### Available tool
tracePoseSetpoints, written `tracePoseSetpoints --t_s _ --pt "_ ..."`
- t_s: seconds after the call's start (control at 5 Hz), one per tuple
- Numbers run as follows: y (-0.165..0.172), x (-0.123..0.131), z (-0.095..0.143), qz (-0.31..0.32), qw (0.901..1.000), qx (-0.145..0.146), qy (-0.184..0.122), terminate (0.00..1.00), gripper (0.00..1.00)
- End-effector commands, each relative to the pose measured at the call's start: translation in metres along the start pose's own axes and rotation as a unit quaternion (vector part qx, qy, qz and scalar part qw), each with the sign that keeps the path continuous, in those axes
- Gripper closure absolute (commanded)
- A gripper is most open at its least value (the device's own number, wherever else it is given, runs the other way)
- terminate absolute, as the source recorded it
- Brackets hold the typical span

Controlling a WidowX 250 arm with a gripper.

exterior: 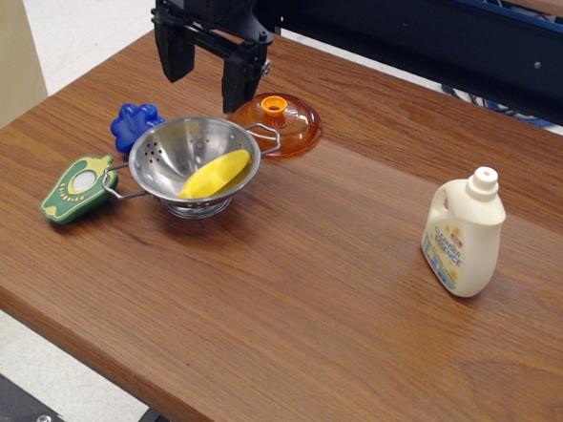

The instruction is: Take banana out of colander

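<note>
The yellow toy banana (216, 174) lies inside the shiny steel colander (171, 147), leaning against its right wall. The colander stands upright on the wooden table (335, 272) at the left. My black gripper (202, 89) hangs above and just behind the colander, clear of it. Its two fingers (172, 59) are spread wide apart and hold nothing.
An orange translucent lid (291, 126) lies behind the colander on the right. A blue flower-shaped toy (134, 123) and a green toy (76, 188) lie at its left. A cream detergent bottle (464, 232) stands at the right.
</note>
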State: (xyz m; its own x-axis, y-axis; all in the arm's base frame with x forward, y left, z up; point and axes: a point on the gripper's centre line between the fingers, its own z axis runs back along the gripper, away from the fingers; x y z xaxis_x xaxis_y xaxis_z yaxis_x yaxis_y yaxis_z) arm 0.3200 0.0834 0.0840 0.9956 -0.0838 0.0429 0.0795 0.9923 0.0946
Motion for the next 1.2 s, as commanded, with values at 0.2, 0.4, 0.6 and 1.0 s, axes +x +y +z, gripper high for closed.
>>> tracePoseSetpoints --t_s 0.2,0.4,0.6,1.0 --pt "-0.013 -0.012 0.0 -0.028 0.9992 -0.001 -0.028 0.0 0.0" --pt "-0.012 -0.016 -0.005 -0.024 0.9993 -0.001 -0.03 0.0 0.0" --pt "-0.01 -0.019 -0.014 -0.016 0.9994 0.003 -0.03 0.0 0.0" --pt "-0.007 -0.026 -0.031 -0.009 0.9995 0.011 -0.027 0.0 0.0"
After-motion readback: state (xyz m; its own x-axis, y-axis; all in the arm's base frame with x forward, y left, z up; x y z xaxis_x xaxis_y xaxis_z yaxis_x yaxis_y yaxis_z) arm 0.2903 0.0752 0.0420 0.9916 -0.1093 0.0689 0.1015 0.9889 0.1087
